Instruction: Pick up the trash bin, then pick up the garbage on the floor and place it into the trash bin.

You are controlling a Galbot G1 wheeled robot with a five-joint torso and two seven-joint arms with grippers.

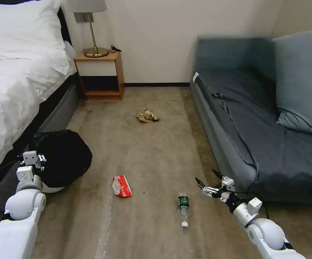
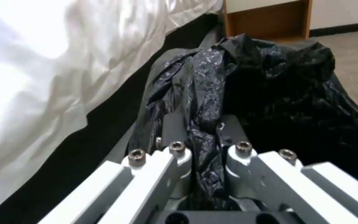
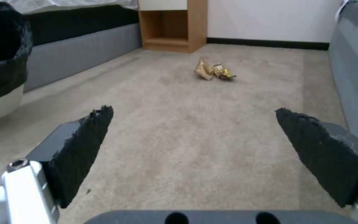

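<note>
The trash bin [image 1: 64, 158], white with a glossy black bag over its rim, is held up off the floor beside the bed on the left. My left gripper [image 1: 37, 162] is shut on the bag's rim; in the left wrist view the crinkly bag [image 2: 204, 124] is pinched between the fingers [image 2: 175, 155]. Garbage lies on the carpet: a crushed red-and-white carton [image 1: 121, 186], a clear bottle [image 1: 183, 208] with green label, and gold and tan wrappers [image 1: 147, 115] [image 3: 212, 71] farther off. My right gripper [image 1: 208, 180] hovers open just right of the bottle, low over the floor.
A bed with white linen [image 1: 15, 79] runs along the left. A wooden nightstand [image 1: 99, 73] with a brass lamp stands at the far wall. A grey-blue sofa [image 1: 264, 118] lines the right. Open carpet [image 1: 152, 151] stretches between them.
</note>
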